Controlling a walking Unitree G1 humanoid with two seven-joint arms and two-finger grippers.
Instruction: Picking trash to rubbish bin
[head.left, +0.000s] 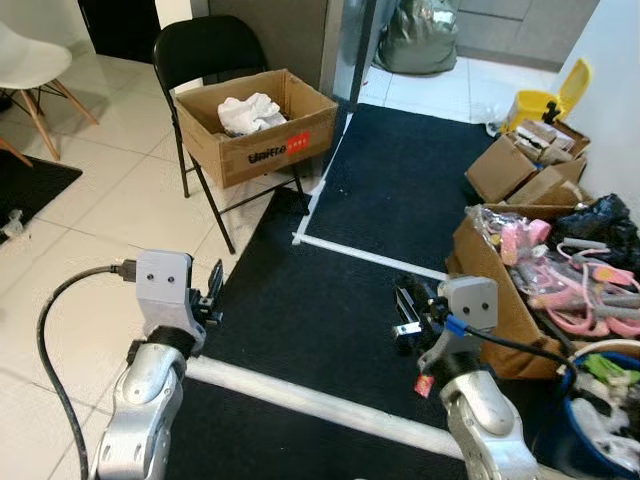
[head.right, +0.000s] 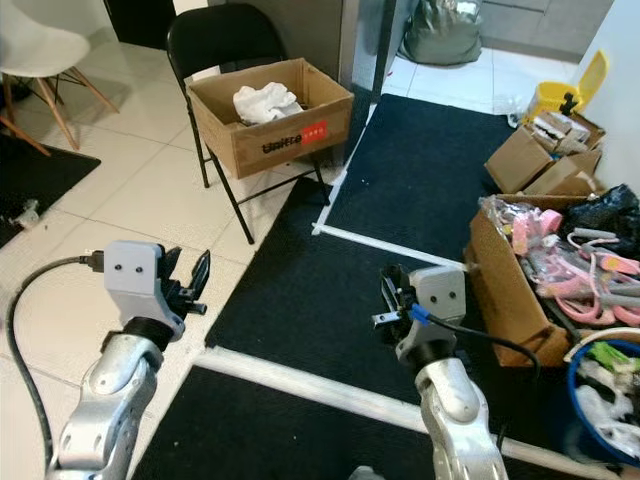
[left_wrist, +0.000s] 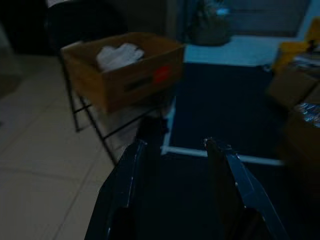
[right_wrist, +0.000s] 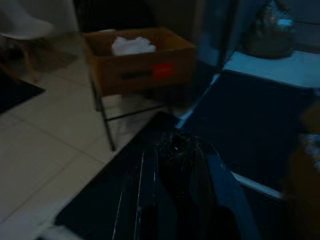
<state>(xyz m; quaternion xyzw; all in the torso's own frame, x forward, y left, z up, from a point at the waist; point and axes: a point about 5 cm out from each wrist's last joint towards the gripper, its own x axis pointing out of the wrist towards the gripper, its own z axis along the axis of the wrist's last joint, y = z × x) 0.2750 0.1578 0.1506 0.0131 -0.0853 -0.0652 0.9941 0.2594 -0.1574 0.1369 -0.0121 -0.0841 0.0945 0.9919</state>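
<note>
Our right claw (head.right: 388, 305) is clenched on a dark scrap of trash (right_wrist: 175, 145); the left claw (left_wrist: 172, 150) hangs released. The cardboard box (head.left: 255, 125) on the chair (head.left: 205, 55) stands well apart, so we could drop the scrap on the dark mat (head.left: 330, 310) while walking.

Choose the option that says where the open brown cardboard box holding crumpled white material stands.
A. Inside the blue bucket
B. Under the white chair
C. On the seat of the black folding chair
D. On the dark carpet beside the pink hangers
C: the open brown cardboard box with crumpled white material rests on the seat of the black folding chair, above the tiled floor.
</note>
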